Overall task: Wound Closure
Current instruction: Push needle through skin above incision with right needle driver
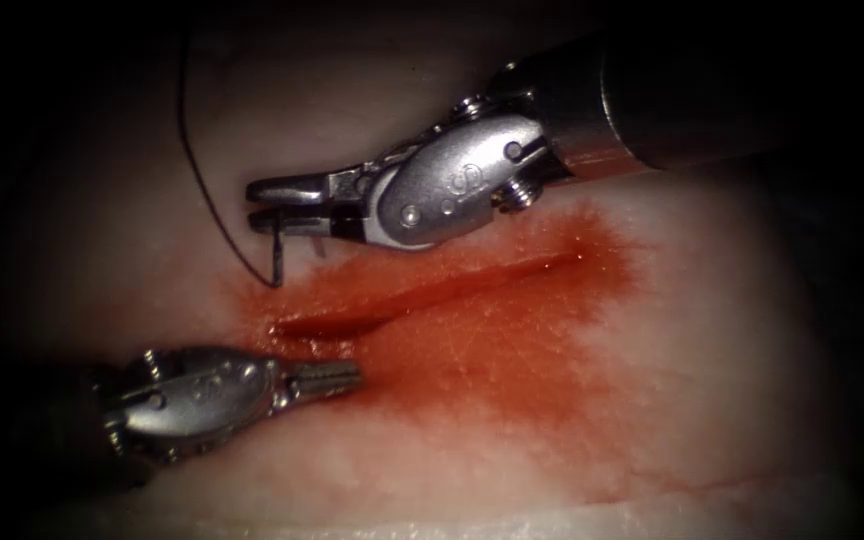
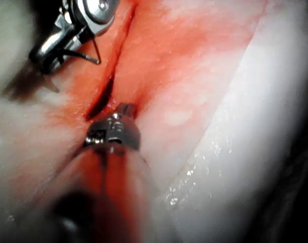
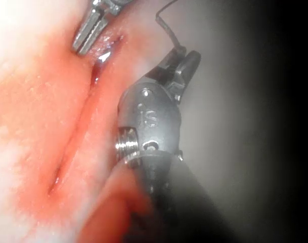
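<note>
The cut [image 1: 422,295] lay open along its whole length, with no stitch across it that you could see; the closure looked barely begun, nearly all of it left to do; red fluid [image 1: 472,350] stained the tissue [image 1: 712,400] around it. Your right tool [image 1: 287,205] pinched the needle [image 1: 278,255] near its thread end, above the tissue by the cut's left end, thread [image 1: 197,170] trailing away; your left tool [image 1: 327,378], jaws pressed together, held nothing.
</note>
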Controlling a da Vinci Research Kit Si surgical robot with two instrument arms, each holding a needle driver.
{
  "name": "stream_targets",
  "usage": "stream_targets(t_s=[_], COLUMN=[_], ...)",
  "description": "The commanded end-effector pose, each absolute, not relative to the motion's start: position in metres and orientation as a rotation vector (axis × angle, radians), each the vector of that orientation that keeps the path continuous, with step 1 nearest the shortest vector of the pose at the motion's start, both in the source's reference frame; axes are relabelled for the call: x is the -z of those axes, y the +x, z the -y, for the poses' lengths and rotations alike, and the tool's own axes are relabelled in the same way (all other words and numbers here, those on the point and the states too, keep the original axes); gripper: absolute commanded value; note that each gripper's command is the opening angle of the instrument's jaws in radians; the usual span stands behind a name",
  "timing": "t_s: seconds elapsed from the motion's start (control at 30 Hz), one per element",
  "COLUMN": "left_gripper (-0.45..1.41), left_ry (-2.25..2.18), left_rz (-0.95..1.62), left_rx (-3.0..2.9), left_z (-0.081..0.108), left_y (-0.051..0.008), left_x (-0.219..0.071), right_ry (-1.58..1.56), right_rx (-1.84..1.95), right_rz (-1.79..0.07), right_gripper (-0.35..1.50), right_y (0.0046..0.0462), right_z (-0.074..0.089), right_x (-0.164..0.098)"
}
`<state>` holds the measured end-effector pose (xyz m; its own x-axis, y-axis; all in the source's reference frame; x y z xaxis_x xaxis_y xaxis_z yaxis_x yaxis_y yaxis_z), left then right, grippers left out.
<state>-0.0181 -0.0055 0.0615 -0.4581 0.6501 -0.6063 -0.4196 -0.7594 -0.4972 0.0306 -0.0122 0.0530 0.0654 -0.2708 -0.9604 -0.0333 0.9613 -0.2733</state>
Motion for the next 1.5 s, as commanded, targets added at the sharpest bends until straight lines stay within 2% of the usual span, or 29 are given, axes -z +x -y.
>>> stream_targets(t_s=[0.03,0.63,0.83,1.03,1.5], left_gripper=[-0.25,-0.28,-0.28,-0.28,-0.28], left_ry=[-1.086,-1.090,-1.087,-1.085,-1.076], left_rz=[0.369,0.381,0.374,0.364,0.363], left_rx=[-2.216,-2.217,-2.218,-2.218,-2.224], left_z=[0.0057,0.0055,0.0056,0.0065,0.0069], left_y=[-0.0186,-0.0178,-0.0179,-0.0181,-0.0180], left_x=[-0.0621,-0.0618,-0.0619,-0.0624,-0.0630], right_ry=[-0.249,-0.243,-0.149,-0.101,0.221], right_rx=[0.197,0.198,-0.051,-0.204,-0.711], right_rz=[-1.498,-1.474,-1.498,-1.462,-1.373], right_gripper=[-0.35,-0.35,-0.35,-0.35,-0.35], right_y=[0.0306,0.0289,0.0291,0.0299,0.0305], right_z=[0.0135,0.0165,0.0142,0.0112,0.0090], right_x=[-0.0542,-0.0567,-0.0549,-0.0545,-0.0553])
